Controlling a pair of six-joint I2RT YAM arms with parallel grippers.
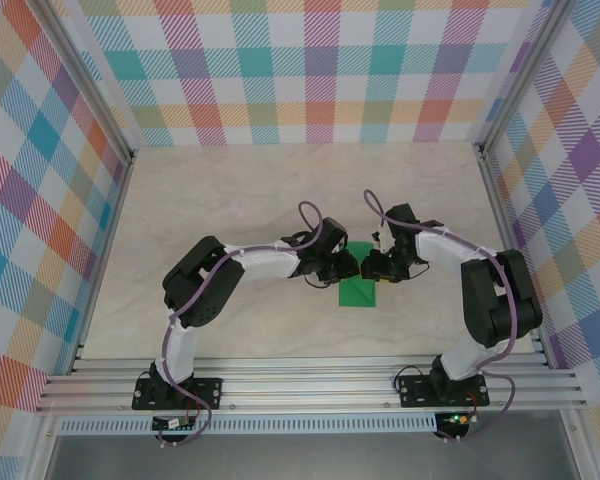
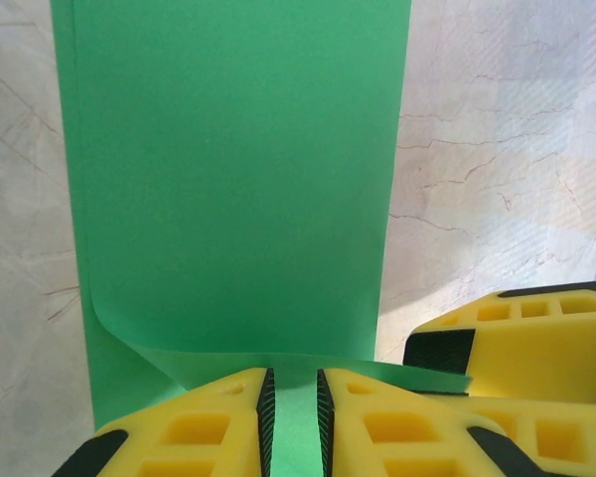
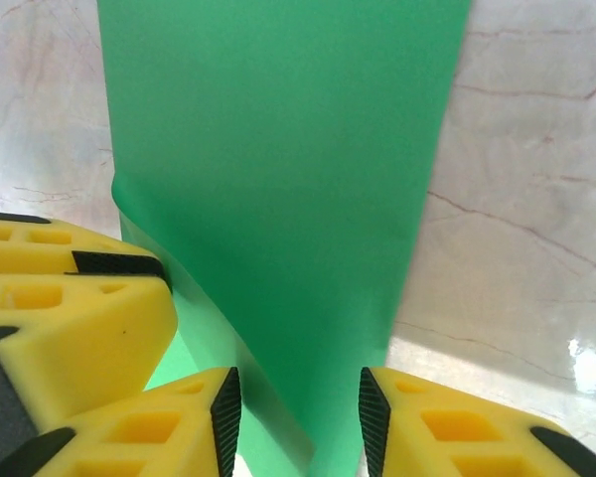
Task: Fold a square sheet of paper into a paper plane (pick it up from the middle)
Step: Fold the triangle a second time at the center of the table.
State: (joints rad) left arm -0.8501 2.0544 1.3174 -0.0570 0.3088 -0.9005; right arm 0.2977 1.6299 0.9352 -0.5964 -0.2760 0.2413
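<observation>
A pale marbled table (image 1: 230, 200) carries the green sheet of paper (image 1: 358, 290).

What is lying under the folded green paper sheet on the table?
Under the bright-green folded paper sheet only the pale marble-patterned tabletop shows around its edges. Whatever lies directly beneath the paper is covered and cannot be seen.

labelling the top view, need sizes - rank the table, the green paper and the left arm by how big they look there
1. table, largest by far.
2. left arm, a long stretch from base to wrist.
3. square sheet of paper, smallest; both grippers cover part of it, so it looks smaller than it is.
</observation>
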